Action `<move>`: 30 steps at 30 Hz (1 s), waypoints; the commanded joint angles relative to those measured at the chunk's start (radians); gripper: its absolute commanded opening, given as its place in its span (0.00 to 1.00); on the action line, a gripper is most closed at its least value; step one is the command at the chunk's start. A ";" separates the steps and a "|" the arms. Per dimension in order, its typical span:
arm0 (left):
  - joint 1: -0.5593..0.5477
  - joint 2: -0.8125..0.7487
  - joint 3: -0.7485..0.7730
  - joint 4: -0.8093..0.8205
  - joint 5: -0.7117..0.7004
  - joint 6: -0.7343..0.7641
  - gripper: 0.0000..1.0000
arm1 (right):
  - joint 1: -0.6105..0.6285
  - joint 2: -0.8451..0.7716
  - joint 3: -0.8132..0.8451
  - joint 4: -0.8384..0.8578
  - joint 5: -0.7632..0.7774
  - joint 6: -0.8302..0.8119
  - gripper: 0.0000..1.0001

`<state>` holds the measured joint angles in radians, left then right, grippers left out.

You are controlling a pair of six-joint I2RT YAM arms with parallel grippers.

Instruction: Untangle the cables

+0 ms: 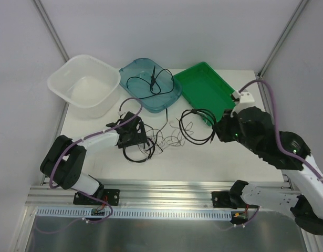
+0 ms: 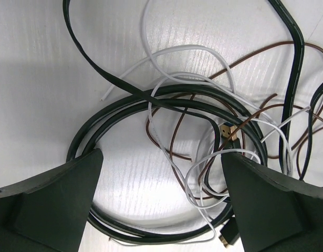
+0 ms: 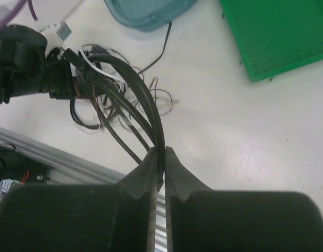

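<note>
Bright even light, soft shadows, glare on table (image 2: pixel 119 178), right wrist view slightly blurred

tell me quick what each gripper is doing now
left gripper: open, holding nothing, over the tangled cables
right gripper: closed on the black cable

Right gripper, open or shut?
Shut: the right gripper pinches a black cable between nearly touching jaws in the right wrist view.

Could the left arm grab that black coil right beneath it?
Probably yes. The left gripper is open right above the black coil. Nothing covers the coil except a thin white cable, a brown cable and a flat black cable crossing it, which might get pinched too.
</note>
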<state>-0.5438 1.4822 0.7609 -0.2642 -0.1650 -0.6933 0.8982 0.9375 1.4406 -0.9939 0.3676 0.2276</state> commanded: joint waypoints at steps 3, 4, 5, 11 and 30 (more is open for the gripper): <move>0.021 0.030 -0.063 -0.050 0.035 -0.025 0.99 | -0.027 -0.100 0.014 0.041 0.051 -0.080 0.02; 0.021 0.032 -0.063 -0.050 0.035 -0.025 0.99 | -0.031 -0.104 0.012 0.041 0.057 -0.080 0.01; 0.021 0.029 -0.064 -0.050 0.035 -0.025 0.99 | -0.035 -0.103 0.012 0.035 0.065 -0.073 0.01; 0.030 -0.014 -0.090 -0.052 0.038 -0.026 0.99 | -0.050 -0.111 -0.045 -0.005 0.149 -0.053 0.01; -0.119 -0.660 -0.155 0.112 0.309 0.145 0.99 | -0.065 0.092 0.003 0.227 -0.124 -0.067 0.01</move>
<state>-0.6029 0.9180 0.6235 -0.2672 0.0597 -0.6312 0.8356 1.0294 1.3727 -0.8513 0.2207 0.1429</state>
